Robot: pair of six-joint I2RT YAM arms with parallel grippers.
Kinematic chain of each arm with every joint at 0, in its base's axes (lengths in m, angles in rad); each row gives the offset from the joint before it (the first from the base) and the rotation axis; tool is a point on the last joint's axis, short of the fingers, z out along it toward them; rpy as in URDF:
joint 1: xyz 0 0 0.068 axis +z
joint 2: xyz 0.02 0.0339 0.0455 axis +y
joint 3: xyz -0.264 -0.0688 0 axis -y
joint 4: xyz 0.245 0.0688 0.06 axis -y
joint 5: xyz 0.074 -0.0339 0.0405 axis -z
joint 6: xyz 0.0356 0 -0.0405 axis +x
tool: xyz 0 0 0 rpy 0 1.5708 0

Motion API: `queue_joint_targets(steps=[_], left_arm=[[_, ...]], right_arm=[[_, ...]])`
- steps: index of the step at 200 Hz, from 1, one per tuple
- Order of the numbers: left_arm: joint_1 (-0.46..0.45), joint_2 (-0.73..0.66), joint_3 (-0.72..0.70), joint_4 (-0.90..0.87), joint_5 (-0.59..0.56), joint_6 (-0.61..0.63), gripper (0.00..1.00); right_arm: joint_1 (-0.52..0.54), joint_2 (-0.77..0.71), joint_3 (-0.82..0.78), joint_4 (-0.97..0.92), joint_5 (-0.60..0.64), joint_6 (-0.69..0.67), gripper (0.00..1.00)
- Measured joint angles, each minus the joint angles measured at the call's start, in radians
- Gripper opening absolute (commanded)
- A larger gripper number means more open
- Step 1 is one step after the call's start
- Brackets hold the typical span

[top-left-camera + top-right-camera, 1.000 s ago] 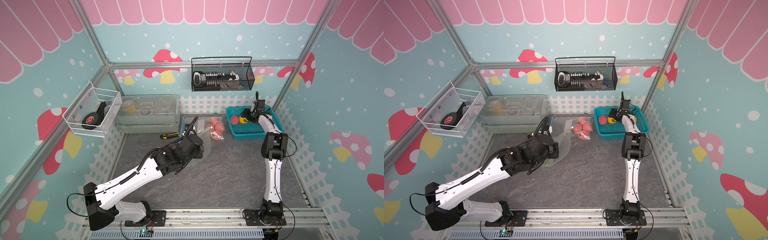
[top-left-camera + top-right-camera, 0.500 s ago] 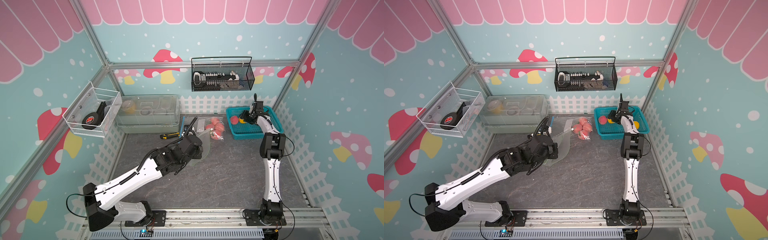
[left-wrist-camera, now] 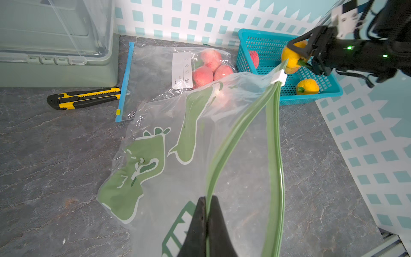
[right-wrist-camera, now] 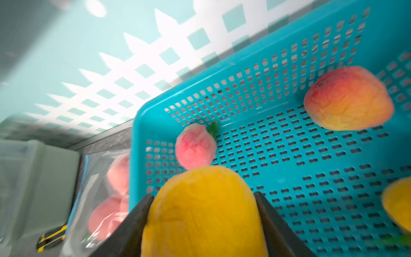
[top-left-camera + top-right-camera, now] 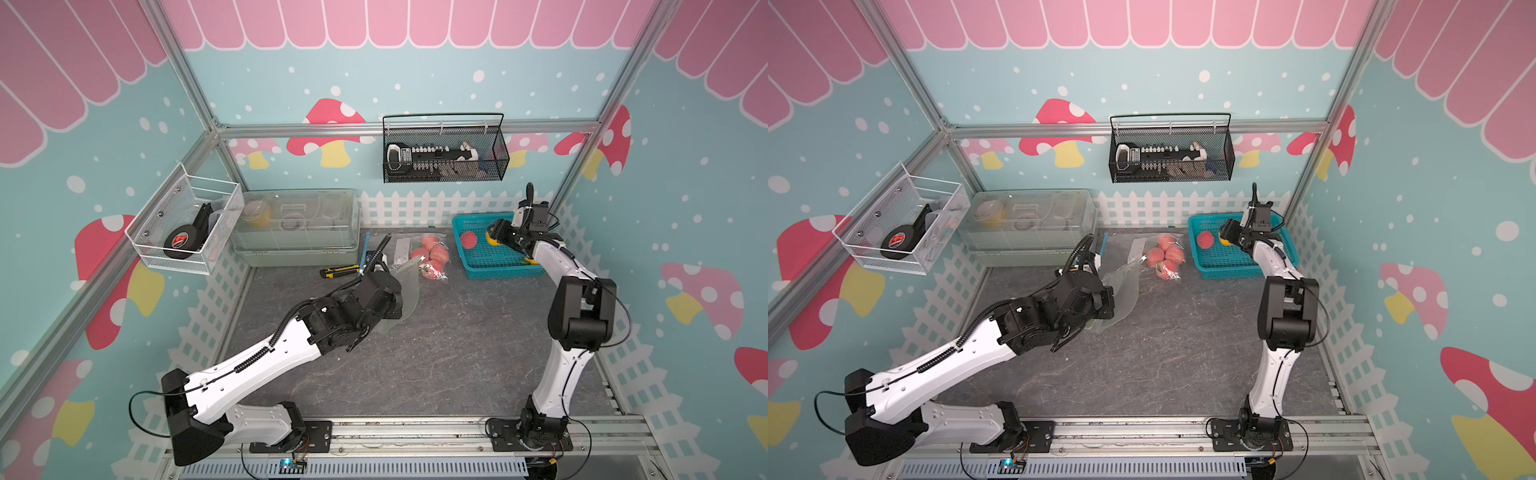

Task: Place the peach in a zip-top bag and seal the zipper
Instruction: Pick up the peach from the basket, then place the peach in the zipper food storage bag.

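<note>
- Left claw (image 3: 207, 207): pressed together on one green zipper lip of the zip-top bag (image 3: 178, 138). It holds that edge up off the desk (image 3: 44, 155). The other lip bows away, so the mouth gapes.
- Right claw (image 4: 203, 195): pinching a yellow fruit (image 3: 289, 61) above the blue basket (image 4: 244, 77).
- Task item: the yellow peach in the right claw. A pink peach (image 4: 195, 145) lies loose on the basket floor near a corner. Nothing touches it.
- Fault 1, wrong item: the fruit in the right claw does not look like the pink peach. Carrying the pink one to the bag would load the wrong object.
- Fault 2, mouth collapse: only one lip is held. The free lip is limp film and may fold shut when a fruit pushes against it.
- Fault 3, lip slip: the pinch sits on a thin edge. A downward load from a dropped fruit could pull the film out.
- Fault 4, slider (image 3: 279, 76): it sits at the far end of the track, on the basket side. An arm coming from the basket could snag it.
- Fault 5, confusion: a second bag (image 3: 155, 66), already holding pink fruit, lies just beside the basket.
</note>
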Motion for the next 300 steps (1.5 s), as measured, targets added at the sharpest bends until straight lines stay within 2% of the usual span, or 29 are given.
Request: queue_joint_targets(steps=[36,66,93,130,166,227,267,300], left_arm=[[0.000,-0.008,-0.007,0.025,0.006,-0.010,0.00],[0.000,-0.008,-0.007,0.035,0.009,-0.035,0.00],[0.000,-0.007,-0.007,0.042,0.011,-0.071,0.00],[0.000,-0.007,-0.007,0.043,0.006,-0.130,0.00],[0.000,0.009,-0.007,0.061,0.008,-0.174,0.00],[0.000,0.050,0.013,0.086,0.026,-0.209,0.00],[0.000,0.050,0.014,0.100,0.037,-0.217,0.00],[0.002,0.045,0.013,0.106,0.040,-0.224,0.00]], right_arm=[[0.009,-0.280,-0.226,0.064,-0.071,-0.003,0.55],[0.066,-0.472,-0.360,0.058,-0.126,-0.012,0.55],[0.148,-0.633,-0.435,0.034,-0.170,-0.013,0.55],[0.283,-0.779,-0.447,0.019,-0.231,-0.009,0.54],[0.409,-0.818,-0.446,0.019,-0.260,0.008,0.54],[0.628,-0.783,-0.446,0.029,-0.267,0.023,0.54],[0.708,-0.710,-0.448,0.052,-0.225,0.036,0.54],[0.733,-0.681,-0.459,0.063,-0.161,0.039,0.54]])
